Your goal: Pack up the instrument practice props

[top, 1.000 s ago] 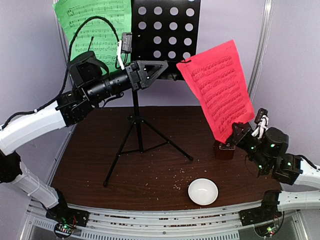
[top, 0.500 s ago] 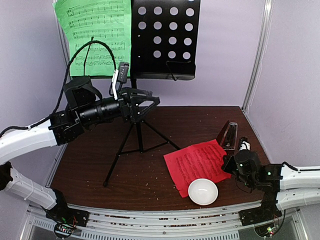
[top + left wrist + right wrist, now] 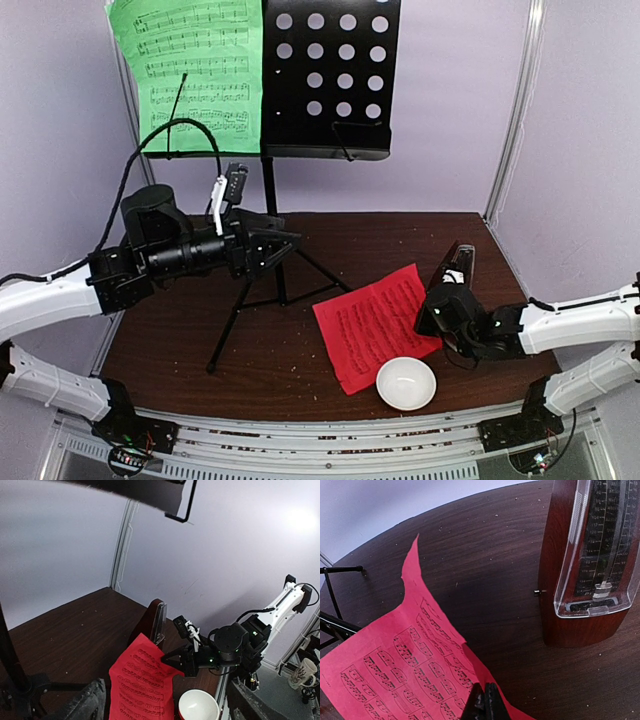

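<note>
While it is pinched by one edge, red sheet [image 3: 368,325]: lies mostly flat on the bench [image 3: 180,330], right of the middle and toward the near edge. The right wrist view shows a raised crease running up to the pinch.
Right gripper [image 3: 422,322]: fingers pressed together on the sheet's right-hand edge, low over the wood. From where I stand it looks like a hold on paper alone, with nothing else caught.
Step in hand: I'd judge it to be settling or sliding this sheet into place. Paper this thin will buckle if shoved, so it wants drawing along by the pinch, kept low, never pushed.
Metronome [image 3: 458,268]: upright, just beside the gripper on its far side, toward the right edge, with its clear cover facing the wrist camera. A careless swing of the wrist could tip it, so any lift should go straight up and away from it.
White bowl [image 3: 406,383]: by the near edge, touching or overlapping the sheet's near corner, I cannot tell which. Dragging the sheet nearward risks nudging it.
Music stand [image 3: 330,80]: on its tripod toward the far edge, left of middle, with one leg reaching the red sheet.
Green sheet [image 3: 190,75]: on the stand's left side, above the far left corner, yet to be packed.
Left gripper [image 3: 288,243]: fingers spread wide, holding nothing, hovering beside the stand's pole.
</note>
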`<state>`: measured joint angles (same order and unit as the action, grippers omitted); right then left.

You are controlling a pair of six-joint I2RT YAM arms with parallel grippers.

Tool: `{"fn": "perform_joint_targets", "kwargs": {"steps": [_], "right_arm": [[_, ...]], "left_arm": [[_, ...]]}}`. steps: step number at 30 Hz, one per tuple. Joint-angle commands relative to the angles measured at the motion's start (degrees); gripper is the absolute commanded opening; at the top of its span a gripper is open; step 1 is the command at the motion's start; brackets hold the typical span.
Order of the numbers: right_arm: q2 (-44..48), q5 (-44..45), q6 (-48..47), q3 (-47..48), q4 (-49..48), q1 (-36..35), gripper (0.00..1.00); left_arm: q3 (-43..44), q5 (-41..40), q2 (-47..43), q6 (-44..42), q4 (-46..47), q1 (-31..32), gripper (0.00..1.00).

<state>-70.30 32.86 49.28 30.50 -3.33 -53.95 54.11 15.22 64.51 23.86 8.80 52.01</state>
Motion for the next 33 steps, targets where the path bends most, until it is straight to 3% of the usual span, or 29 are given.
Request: {"fn": "perform_joint_targets", "kwargs": {"steps": [1,11,15,21,26,31,33], "right_arm": [[0.59,1.38,1.13,-0.79,2.05,0.21,0.0],[9.38,5.69,4.99,-4.8,10.49,0.18,0.02],[12.6,5.73,5.89,-5.74,11.54,0.21,0.17],[19.86,3.58,2.69,-7.66,7.71,0.24,0.49],[28.9,0.7,-0.12,-10.12,3.01,0.22,0.62],[37.64,-7.61,-4.91,-14.4,-8.31,0.23,0.79],[40.26,-9.83,-5.25,-15.85,-11.69,0.34,0.83]], "left_arm": [[-3.8,-3.87,-3.18,-0.48,-2.25,-1.63,0.88],[-14.35,2.97,-8.65,5.6,1.44,-8.5,0.89],[-17.36,2.17,-8.71,7.3,1.85,-10.33,0.88],[-20.02,-0.35,-9.0,6.81,-0.62,-13.63,0.88],[-21.26,-0.37,-8.36,5.76,-1.02,-16.93,0.89],[-20.91,1.9,-3.42,5.71,0.8,-21.26,0.89],[-20.56,3.67,-1.19,5.72,2.63,-22.15,0.84]]}}
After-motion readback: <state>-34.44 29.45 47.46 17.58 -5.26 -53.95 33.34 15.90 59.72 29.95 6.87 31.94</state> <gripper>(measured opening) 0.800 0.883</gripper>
